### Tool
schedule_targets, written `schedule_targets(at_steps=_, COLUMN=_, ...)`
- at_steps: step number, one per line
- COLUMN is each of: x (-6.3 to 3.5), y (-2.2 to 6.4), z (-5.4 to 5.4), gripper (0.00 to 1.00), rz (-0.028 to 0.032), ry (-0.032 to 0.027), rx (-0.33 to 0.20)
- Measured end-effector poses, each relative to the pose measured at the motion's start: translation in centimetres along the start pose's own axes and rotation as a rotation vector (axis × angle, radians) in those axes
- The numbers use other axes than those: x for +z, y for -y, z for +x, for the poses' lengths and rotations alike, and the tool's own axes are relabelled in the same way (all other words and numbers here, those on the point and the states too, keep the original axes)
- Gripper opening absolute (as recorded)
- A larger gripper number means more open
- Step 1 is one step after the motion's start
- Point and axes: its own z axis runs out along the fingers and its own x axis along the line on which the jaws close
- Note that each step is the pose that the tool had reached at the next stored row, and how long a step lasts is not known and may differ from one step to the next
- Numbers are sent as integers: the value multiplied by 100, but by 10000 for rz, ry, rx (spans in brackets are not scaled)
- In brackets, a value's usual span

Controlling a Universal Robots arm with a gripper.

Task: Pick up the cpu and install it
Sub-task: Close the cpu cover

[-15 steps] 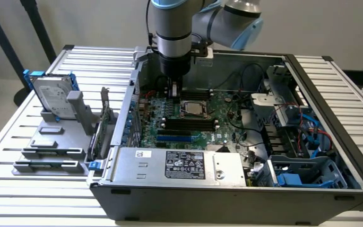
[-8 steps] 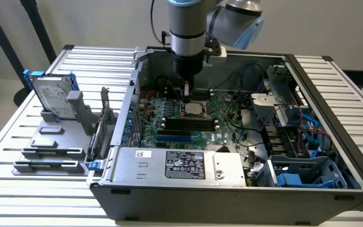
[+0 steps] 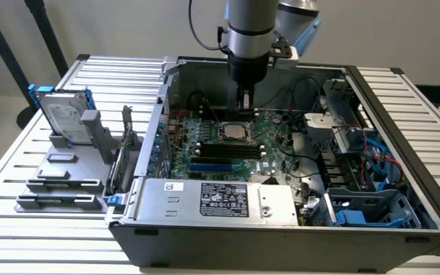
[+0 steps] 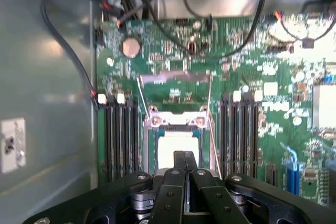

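Slatted white table point(image 3: 21, 240) is occupied by an open computer case point(image 3: 281, 235); nearest, a power supply point(image 3: 220, 200) is mounted; beyond, on the motherboard point(image 3: 270, 154), the cpu point(image 3: 234, 132) is seen lying in its socket, whose load plate point(image 4: 173, 78) is raised for access; close over it the gripper point(image 3: 246, 105) is held, jaws pressed together, nothing gripped; contact cannot be told.

Single arm point(image 3: 251, 26) hangs vertical, wrist straight down. The gripper point(image 3: 245, 105) points down, fingers point(image 4: 179, 161) pressed together, tips touching. Black linkages folded inward on both sides.
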Motion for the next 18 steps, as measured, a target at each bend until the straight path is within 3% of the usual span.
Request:
schedule_targets(at_steps=5, x=-141, y=-236, z=3, gripper=11, rz=4, ry=-95, rx=7)
schedule_targets(at_steps=12, x=-140, y=-539, z=-1, gripper=11, rz=8, ry=-192, rx=3)
schedule_targets(at_steps=15, x=-136, y=-618, z=-2, gripper=11, rz=11, ry=-222, rx=-4)
schedule_targets(at_steps=18, x=-129, y=-640, z=-3, gripper=11, rz=1, ry=-239, rx=-8)
